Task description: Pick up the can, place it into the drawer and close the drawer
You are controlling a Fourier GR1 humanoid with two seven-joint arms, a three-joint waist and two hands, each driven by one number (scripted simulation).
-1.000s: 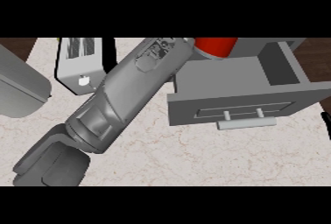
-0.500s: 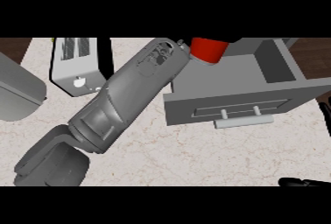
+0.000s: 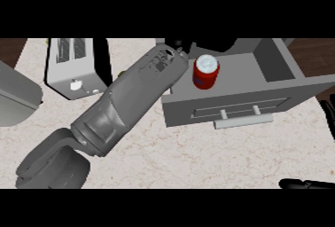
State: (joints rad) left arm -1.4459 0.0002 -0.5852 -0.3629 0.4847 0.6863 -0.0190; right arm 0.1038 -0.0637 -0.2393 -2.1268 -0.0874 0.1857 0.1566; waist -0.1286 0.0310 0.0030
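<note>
Can: you will find the red can (image 3: 205, 72) standing upright inside the open drawer (image 3: 262, 73), in its left part, pale top facing up, nothing gripping it.
Drawer: pulled out from the cabinet, its grey front panel and bar handle (image 3: 243, 119) facing the lower edge of your head view.
Left hand: your left forearm crosses the counter (image 3: 196, 155) on a diagonal towards the drawer's back left corner; only a dark part of the left hand (image 3: 178, 44) shows past the wrist, just beside the can but apart from it. The fingers are hidden, so you cannot tell their state.
Right hand: the right hand (image 3: 307, 184) shows at the lower right edge, fingers straight and relaxed, holding nothing.
Other items: a toaster (image 3: 73, 66) stands left of the forearm.
</note>
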